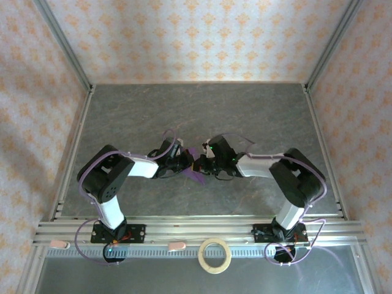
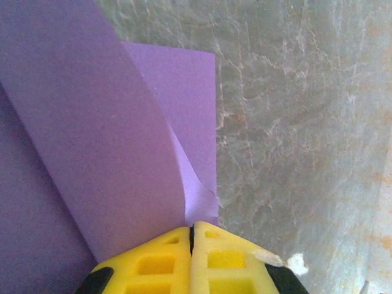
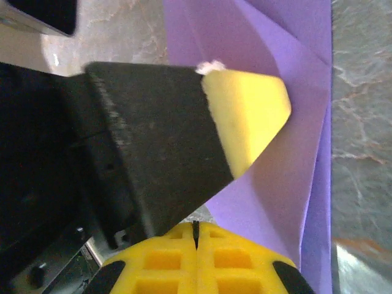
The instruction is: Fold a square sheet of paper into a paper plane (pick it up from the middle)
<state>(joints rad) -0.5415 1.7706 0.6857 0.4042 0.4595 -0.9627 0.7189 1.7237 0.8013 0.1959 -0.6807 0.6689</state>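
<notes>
Jaws pressed together on both: left gripper [image 2: 192, 237] looks to be pinching a lifted flap of the square sheet of paper [image 2: 92, 153] in the middle of the table [image 1: 202, 110], and I can't tell what the right gripper [image 3: 196, 231] has closed on, if anything. Early fold, I'd say, and next that flap needs laying flat and creasing. Long axis seems to run near-to-far between the arms, no pointed nose yet.

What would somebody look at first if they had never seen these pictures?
Probably the bright purple paper, partly folded in the middle of the grey table. Up close, the left gripper has its yellow fingertips shut and seems to pinch a curled-up flap of the paper, and the right gripper is shut right beside the paper too. A tan tape ring lies alone at the near edge.
</notes>
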